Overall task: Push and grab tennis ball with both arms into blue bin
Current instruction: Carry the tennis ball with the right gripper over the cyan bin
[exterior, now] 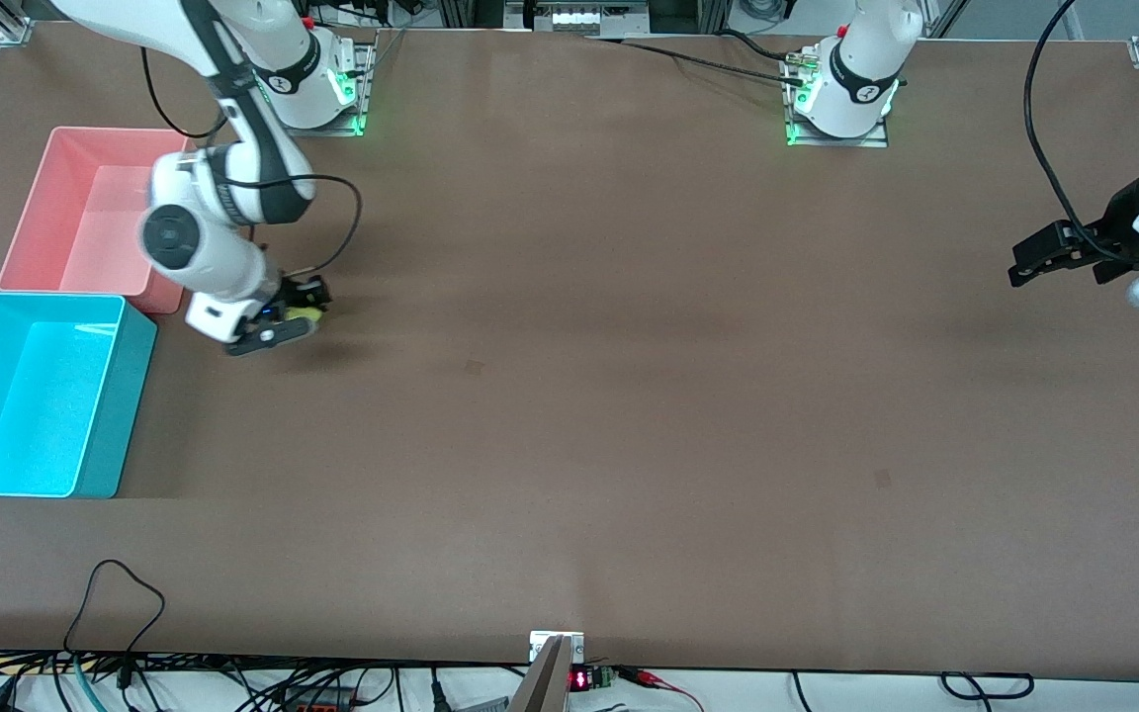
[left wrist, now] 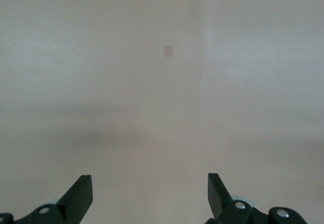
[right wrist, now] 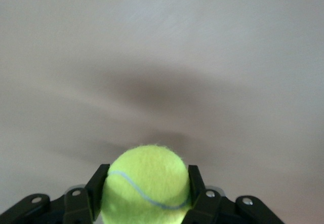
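The yellow-green tennis ball (exterior: 301, 312) is held in my right gripper (exterior: 299, 309), just above the table beside the pink tub's corner. In the right wrist view the ball (right wrist: 147, 183) fills the gap between the two black fingers (right wrist: 96, 186), which press on both its sides. The blue bin (exterior: 95, 311) stands nearer the front camera, at the right arm's end of the table, and is empty. My left gripper (exterior: 1059, 259) waits open and empty over the table's edge at the left arm's end; its fingers (left wrist: 81, 193) stand wide apart over bare table.
A pink tub (exterior: 70, 138) stands next to the blue bin, farther from the front camera. Cables lie along the table's front edge (exterior: 115, 593). The brown tabletop (exterior: 629, 346) stretches between the two arms.
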Controlling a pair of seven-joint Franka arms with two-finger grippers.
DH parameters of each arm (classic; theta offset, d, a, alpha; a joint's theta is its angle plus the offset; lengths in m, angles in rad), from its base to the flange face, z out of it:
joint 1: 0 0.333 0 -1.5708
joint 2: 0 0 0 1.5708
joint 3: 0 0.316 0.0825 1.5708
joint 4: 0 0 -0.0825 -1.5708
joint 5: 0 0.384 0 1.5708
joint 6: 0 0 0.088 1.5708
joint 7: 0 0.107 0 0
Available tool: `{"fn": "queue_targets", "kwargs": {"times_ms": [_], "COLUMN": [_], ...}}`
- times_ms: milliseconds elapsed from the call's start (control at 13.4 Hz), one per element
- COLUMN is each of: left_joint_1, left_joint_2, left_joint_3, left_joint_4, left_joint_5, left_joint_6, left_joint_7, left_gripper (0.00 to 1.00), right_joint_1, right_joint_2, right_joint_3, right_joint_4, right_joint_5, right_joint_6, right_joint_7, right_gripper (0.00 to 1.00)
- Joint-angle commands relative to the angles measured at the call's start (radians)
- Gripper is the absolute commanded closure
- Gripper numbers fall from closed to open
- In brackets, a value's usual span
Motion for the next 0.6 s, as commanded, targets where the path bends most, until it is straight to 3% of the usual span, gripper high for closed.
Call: {"fn": "queue_targets", "kwargs": {"times_ms": [0, 225, 524], "left_joint_1": [-0.003, -0.008, -0.008], "left_joint_2": [-0.015, -0.016, -0.015], "left_joint_3": [-0.001, -0.001, -0.003], "left_joint_4": [-0.009, -0.009, -0.009], "left_joint_5": [-0.009, -0.009, -0.009], "left_joint_6": [-0.010, -0.013, -0.011], "left_joint_7": [-0.004, -0.004, -0.004], "left_gripper": [0.00, 0.00, 0.00], "right_joint_1": [-0.094, -0.157, -0.250], "right_joint_2": [-0.019, -0.004, 0.058], "right_joint_3": [-0.012, -0.085, -0.171], "right_joint_4": [0.095, 0.233, 0.346], "right_joint_5": [-0.010, -0.015, -0.068], "right_joint_6": [-0.092, -0.219, -0.233], "right_joint_7": [-0.079, -0.201, -0.420], "right_gripper": [1.00, 1.00, 1.00]}}
